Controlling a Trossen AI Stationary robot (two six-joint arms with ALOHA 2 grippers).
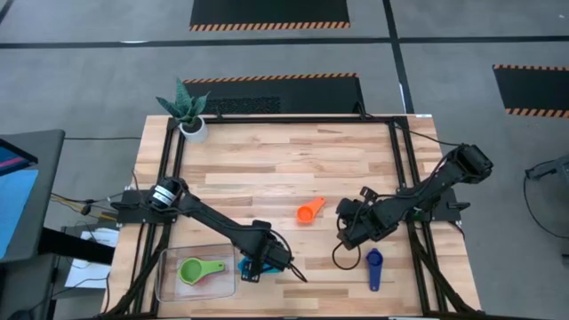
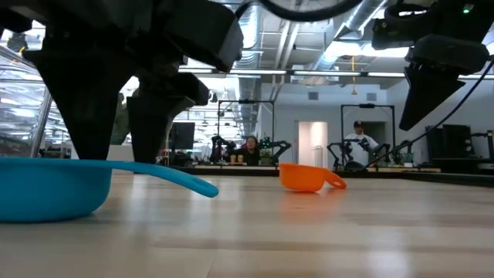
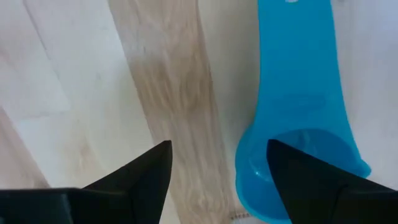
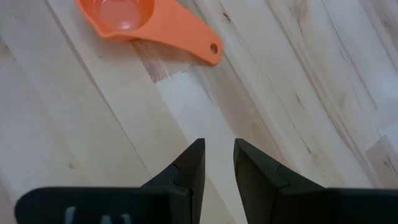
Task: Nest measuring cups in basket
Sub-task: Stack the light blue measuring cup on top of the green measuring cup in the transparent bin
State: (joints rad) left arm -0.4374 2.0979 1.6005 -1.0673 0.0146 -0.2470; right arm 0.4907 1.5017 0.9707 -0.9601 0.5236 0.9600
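Observation:
A light blue measuring cup (image 1: pixel 247 267) lies on the table just right of the clear basket (image 1: pixel 165 267), near the front edge. My left gripper (image 3: pixel 221 149) points down over it, open. One finger (image 3: pixel 298 180) stands over the cup's bowl and the other (image 3: pixel 149 174) over bare wood beside it. A green cup (image 1: pixel 197 270) rests on the basket's floor. An orange cup (image 1: pixel 309 211) lies upright mid-table. A dark blue cup (image 1: pixel 373 267) lies at the front right. My right gripper (image 1: pixel 345 238) hovers between these two, slightly open and holding nothing. My left gripper comes at the light blue cup's bowl (image 3: pixel 273 186) from above, with the wall to one side of the handle (image 3: pixel 298 68) between its fingers. Whether either finger touches the cup, I cannot tell. The cup rests on the table with its mouth up.
A white pot with a green plant (image 1: pixel 191 124) stands at the far left corner. Bare wood spreads across the far half of the table. In the low view, people sit at workstations in the room beyond the table.

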